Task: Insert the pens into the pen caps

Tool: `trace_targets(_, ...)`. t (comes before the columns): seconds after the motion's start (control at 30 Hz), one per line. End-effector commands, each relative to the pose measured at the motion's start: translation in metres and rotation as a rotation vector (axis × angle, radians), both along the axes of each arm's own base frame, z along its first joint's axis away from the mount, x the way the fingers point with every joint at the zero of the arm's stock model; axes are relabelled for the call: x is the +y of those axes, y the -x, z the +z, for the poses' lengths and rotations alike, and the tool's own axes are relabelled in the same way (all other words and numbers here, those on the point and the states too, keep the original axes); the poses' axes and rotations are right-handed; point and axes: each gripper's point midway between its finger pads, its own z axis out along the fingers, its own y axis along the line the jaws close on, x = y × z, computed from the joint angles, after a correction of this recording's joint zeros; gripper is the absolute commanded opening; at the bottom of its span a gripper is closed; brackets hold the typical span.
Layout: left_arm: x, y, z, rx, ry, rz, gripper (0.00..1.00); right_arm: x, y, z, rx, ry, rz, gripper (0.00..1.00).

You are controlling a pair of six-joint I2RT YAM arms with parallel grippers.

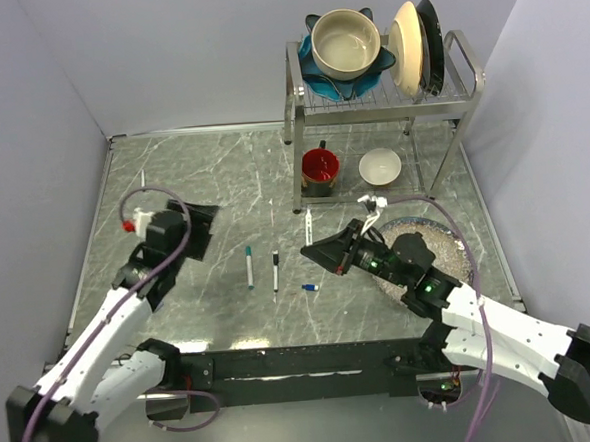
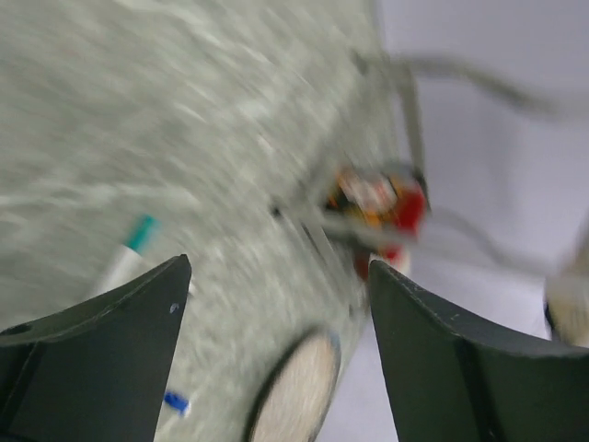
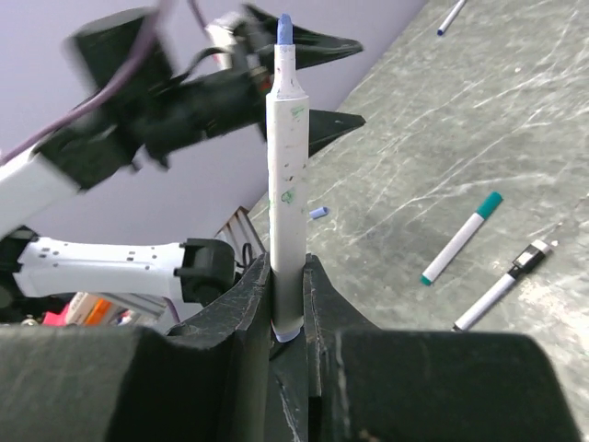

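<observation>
The fingers [image 3: 241, 308] pinch a white pen [image 3: 283, 184] upright, its blue tip pointing up.

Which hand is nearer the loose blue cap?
Right. The right hand, shut on a pen, hangs just beyond the blue cap; the left hand is open, far off to its left.

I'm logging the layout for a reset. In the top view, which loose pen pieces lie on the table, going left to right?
thin pen by the left wall → teal-capped pen → black-capped pen → blue cap. Left out: the held pen in the right tool, which is in line with the cap.
</observation>
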Motion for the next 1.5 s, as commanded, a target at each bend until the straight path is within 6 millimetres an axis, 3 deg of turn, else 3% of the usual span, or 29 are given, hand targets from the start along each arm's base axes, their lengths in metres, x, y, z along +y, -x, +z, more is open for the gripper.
trace_targets(0.0, 0.038, 0.002, -0.052, 0.266, 0.097, 0.154, 0.80, -0.010, 0.005, 0.008, -0.058, -0.010, -0.021, 0.00)
trace_targets(0.03, 0.055, 0.010, -0.069, 0.343, 0.054, 0.235, 0.78, -0.011, 0.007, 0.009, -0.065, -0.007, -0.011, 0.00)
trace_targets(0.1, 0.073, 0.014, -0.071, 0.379, 0.056, 0.368, 0.74, -0.013, 0.011, 0.013, -0.076, -0.014, -0.005, 0.00)
trace_targets(0.13, 0.082, 0.028, -0.078, 0.436, 0.036, 0.422, 0.74, -0.014, 0.013, 0.014, -0.078, -0.018, -0.001, 0.00)
trace_targets(0.23, 0.105, 0.037, -0.068, 0.412, 0.063, 0.585, 0.73, -0.013, 0.017, 0.016, -0.080, -0.026, 0.018, 0.00)
trace_targets(0.3, 0.123, 0.050, -0.075, 0.423, 0.084, 0.706, 0.73, -0.011, 0.020, 0.017, -0.077, -0.026, 0.043, 0.00)
trace_targets(0.5, 0.155, 0.070, -0.090, 0.423, 0.143, 0.864, 0.72, -0.012, 0.025, 0.018, -0.081, -0.028, 0.063, 0.00)
trace_targets(0.67, 0.172, 0.085, -0.111, 0.583, 0.110, 0.933, 0.70, -0.016, 0.025, 0.020, -0.095, -0.041, 0.041, 0.00)
trace_targets(0.87, 0.180, 0.099, -0.132, 0.732, 0.090, 0.960, 0.63, -0.016, 0.021, 0.019, -0.093, -0.027, 0.026, 0.00)
trace_targets(1.03, 0.183, 0.107, -0.147, 0.713, 0.119, 0.983, 0.62, -0.013, 0.020, 0.020, -0.078, -0.029, 0.032, 0.00)
trace_targets(1.17, 0.183, 0.098, -0.155, 0.678, 0.142, 0.967, 0.61, -0.015, 0.020, 0.021, -0.074, -0.041, 0.021, 0.00)
trace_targets(1.47, 0.190, 0.109, -0.168, 0.773, 0.087, 1.009, 0.52, -0.016, 0.017, 0.023, -0.084, -0.038, 0.008, 0.00)
